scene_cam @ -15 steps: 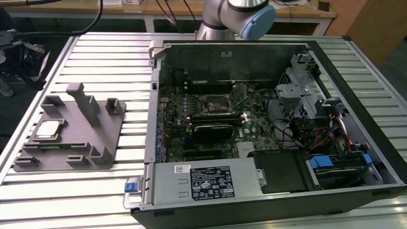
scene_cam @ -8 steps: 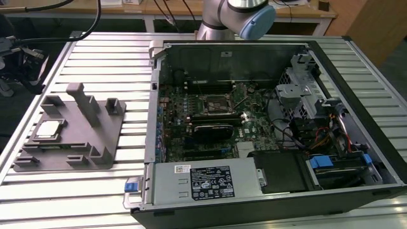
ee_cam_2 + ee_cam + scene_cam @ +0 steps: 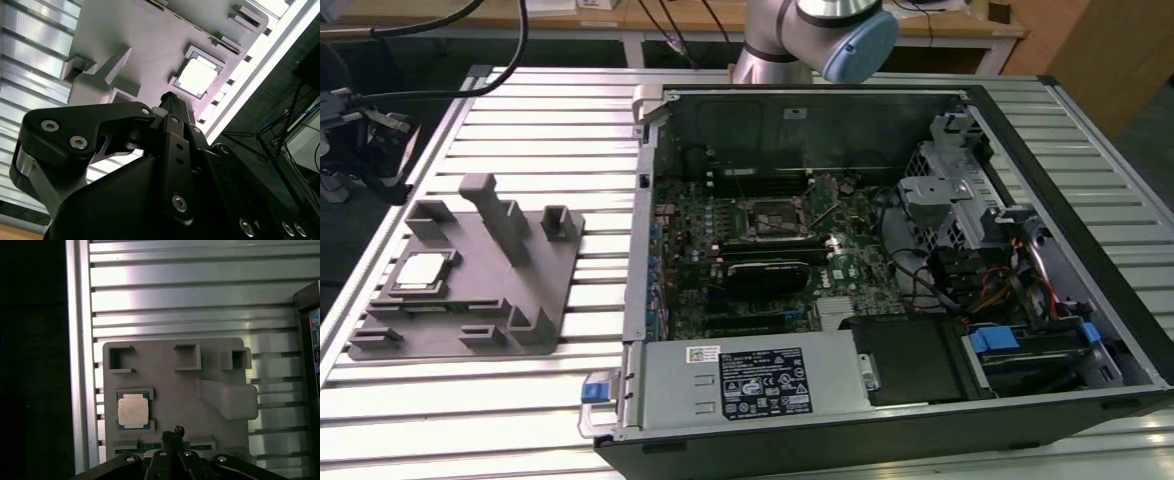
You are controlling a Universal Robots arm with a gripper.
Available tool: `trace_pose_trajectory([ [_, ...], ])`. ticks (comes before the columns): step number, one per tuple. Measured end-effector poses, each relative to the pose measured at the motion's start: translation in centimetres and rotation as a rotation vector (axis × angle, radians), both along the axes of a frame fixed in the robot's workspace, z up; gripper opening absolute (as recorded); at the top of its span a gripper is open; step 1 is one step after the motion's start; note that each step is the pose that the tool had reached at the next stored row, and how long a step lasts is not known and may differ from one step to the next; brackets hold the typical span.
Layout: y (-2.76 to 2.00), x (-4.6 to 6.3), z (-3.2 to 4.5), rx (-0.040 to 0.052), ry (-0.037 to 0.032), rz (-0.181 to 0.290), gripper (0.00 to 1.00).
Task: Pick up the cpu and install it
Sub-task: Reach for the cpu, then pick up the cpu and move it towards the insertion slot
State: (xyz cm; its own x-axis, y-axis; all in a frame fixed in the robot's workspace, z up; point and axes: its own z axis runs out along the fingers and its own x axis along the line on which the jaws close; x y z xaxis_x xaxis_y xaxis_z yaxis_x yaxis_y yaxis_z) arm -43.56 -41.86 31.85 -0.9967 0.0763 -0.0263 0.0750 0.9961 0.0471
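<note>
The cpu point(image 3: 424, 272) lies flat in a square recess of the grey fixture point(image 3: 480, 300) on the slatted table, at the exterior view's left. Both wrist views show its shiny silver top point(image 3: 197, 78) point(image 3: 133, 410). My gripper point(image 3: 172, 432) hangs well above the fixture, its thin black fingertips point(image 3: 171, 98) drawn together with nothing between them. It is off to one side of the cpu and not touching it. The black socket frame point(image 3: 774, 218) sits on the motherboard inside the open computer case point(image 3: 1121, 330).
Upright posts and blocks point(image 3: 494, 215) rise from the grey fixture beside the cpu. The case walls, a drive cage point(image 3: 947, 190), cables and a power supply point(image 3: 747, 380) crowd around the motherboard. The arm's base point(image 3: 841, 40) stands behind the case. Dark floor lies beyond the table edge point(image 3: 75, 340).
</note>
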Motion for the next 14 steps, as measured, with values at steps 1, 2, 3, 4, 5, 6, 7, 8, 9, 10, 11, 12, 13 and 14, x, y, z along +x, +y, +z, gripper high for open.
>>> trace_pose_trajectory([
  [1, -0.01, -0.07, -0.09, 0.0, 0.0, 0.0, 0.11],
  [2, -0.02, -0.13, -0.17, 0.0, 0.0, 0.0, 0.11],
  [3, -0.03, -0.21, -0.25, -0.0001, 0.0001, 0.0, 0.11],
  [4, -0.04, -0.3, -0.34, 0.0, 0.0001, 0.0, 0.11],
  [5, -0.05, -0.37, -0.42, 0.0, 0.0, 0.0, 0.11],
  [6, -0.06, -0.43, -0.5, 0.0, 0.0, 0.0, 0.11],
  [7, -0.06, -0.48, -0.56, 0.0001, -0.0001, 0.0, 0.11],
  [8, -0.06, -0.54, -0.6, 0.0, 0.0001, 0.0, 0.11],
  [9, -0.06, -0.56, -0.62, 0.0, 0.0001, 0.0, 0.11],
  [10, -0.06, -0.56, -0.62, 0.0, 0.0001, 0.0, 0.11],
  [11, -0.06, -0.58, -0.65, 0.0, 0.0001, 0.0, 0.11],
  [12, -0.07, -0.6, -0.67, 0.0, 0.0001, 0.0, 0.11],
  [13, -0.06, -0.6, -0.68, 0.0, 0.0, 0.0, 0.11],
  [14, -0.06, -0.6, -0.68, 0.0, 0.0, 0.0, 0.11],
])
